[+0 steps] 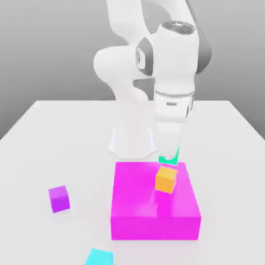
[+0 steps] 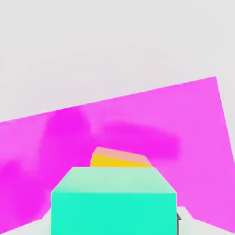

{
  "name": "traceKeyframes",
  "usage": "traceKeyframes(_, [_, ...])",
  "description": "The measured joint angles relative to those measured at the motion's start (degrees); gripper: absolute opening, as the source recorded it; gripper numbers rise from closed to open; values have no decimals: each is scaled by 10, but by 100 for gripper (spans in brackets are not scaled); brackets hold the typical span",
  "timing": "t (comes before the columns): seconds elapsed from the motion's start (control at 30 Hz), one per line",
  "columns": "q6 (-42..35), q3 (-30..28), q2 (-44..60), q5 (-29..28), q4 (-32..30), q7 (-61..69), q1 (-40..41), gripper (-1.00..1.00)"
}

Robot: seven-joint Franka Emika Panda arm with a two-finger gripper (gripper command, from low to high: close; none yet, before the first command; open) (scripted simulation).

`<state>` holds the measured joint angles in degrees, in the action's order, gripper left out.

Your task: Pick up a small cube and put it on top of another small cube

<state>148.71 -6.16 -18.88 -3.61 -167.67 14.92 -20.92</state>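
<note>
The small green-teal cube [image 1: 168, 157] hangs under the white hand, and my gripper [image 1: 169, 156] is shut on it. In the hand view this cube [image 2: 114, 204] looms large and close. The small orange-yellow cube [image 1: 166, 179] rests on top of the big magenta block [image 1: 154, 209], right of the block's middle in the exterior view. The held cube is just above and slightly behind the orange-yellow cube [image 2: 118, 158], which peeks out past the held cube's edge in the hand view. I cannot tell whether the two cubes touch.
A purple cube [image 1: 59, 198] lies on the white table [image 1: 62, 134] at the exterior view's left. A lighter sky-cyan cube [image 1: 99, 257] sits at the bottom edge. The arm's white base [image 1: 132, 140] stands behind the magenta block [image 2: 137, 124].
</note>
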Motion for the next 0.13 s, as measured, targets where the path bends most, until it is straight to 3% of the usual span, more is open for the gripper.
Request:
traceKeyframes(0.03, [18, -2, 15, -1, -3, 0, -1, 100])
traceKeyframes(0.13, [18, -2, 15, -1, -3, 0, -1, 100])
